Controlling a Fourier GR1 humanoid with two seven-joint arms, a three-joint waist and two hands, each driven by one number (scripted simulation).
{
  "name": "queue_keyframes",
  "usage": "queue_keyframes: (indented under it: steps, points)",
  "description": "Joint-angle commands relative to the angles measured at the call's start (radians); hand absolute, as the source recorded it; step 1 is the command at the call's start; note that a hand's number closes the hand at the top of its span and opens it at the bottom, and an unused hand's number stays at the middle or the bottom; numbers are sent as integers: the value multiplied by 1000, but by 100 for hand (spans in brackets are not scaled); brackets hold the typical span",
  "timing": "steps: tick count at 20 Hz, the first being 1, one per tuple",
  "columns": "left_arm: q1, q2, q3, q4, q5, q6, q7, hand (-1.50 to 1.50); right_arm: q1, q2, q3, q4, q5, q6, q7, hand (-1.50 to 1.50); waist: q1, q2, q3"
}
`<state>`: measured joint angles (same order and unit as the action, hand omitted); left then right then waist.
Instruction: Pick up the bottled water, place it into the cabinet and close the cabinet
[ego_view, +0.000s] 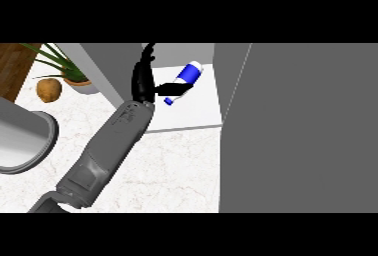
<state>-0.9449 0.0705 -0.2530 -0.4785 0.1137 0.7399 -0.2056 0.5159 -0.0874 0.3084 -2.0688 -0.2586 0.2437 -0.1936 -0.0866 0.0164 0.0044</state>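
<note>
Bottle (186, 80): blue body, white end toward upper right, white band at the lower left end; no readable writing or brand on it. It lies tilted on the white cabinet shelf (196, 112), inside the open cabinet. One grey forearm (111, 150) enters from the lower left and reaches up to the cabinet; which arm it is cannot be told from this view alone, taken here as the left hand (144, 82). The thumb crosses the bottle's lower part, fingers extend straight up beside it; whether they close round the bottle I cannot tell. Cabinet door (303, 130): large grey panel, open, filling the right side. Grey side wall (111, 65) stands left of the shelf. Counter (177, 170): white marble with faint veining. On it, upper left: potted plant (70, 70) with green leaves, a brown potato (49, 90) just beside it. Grey round rim of a pot (29, 145) at left edge. Brown wood strip (13, 65) at far upper left.
</note>
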Motion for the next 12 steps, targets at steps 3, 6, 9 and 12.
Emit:
queue_keyframes:
  steps: [3,6,9,12]
  points:
    - [-48,51,107,113,46,-86,-157,-150,5,-2,-13,14,-5,9,-30,-150,14,11,-6]
    - [-71,37,147,103,84,-177,-225,-150,21,6,23,-16,12,-4,-14,-150,26,5,-6]
    - [-48,38,202,91,131,-254,-327,-150,30,-1,4,10,33,4,-65,-150,33,2,-6]
    - [-32,26,226,74,159,-341,-380,-150,31,-5,-1,33,36,2,-65,-150,54,-6,-5]
